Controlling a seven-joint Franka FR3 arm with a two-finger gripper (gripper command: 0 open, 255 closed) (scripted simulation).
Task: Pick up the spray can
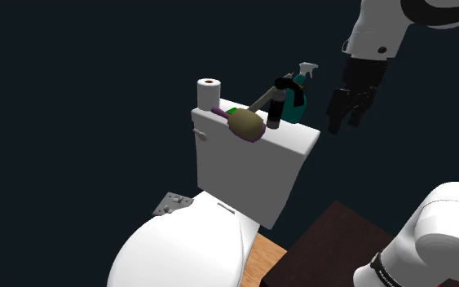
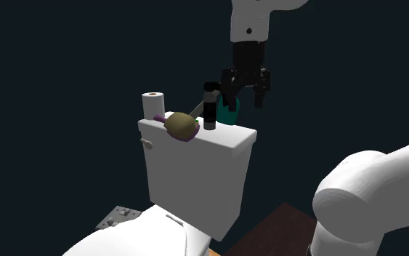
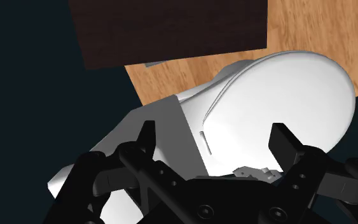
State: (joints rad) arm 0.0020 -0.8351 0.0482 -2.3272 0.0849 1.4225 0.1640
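Open gripper (image 1: 346,110), fingers (image 3: 147,137) wide apart, nothing clasped. Hanging in air, pointing down, above and just off end of toilet tank (image 1: 248,167). At that end of tank top: black spray can (image 1: 274,112), upright, apart from gripper, close beside teal trigger bottle (image 1: 299,99). Further along tank top: brush (image 1: 246,124) with olive head, small green object (image 1: 231,110), toilet roll (image 1: 209,88). Below: white toilet lid (image 1: 178,253), wood floor (image 1: 260,261), dark brown stand (image 1: 333,240).
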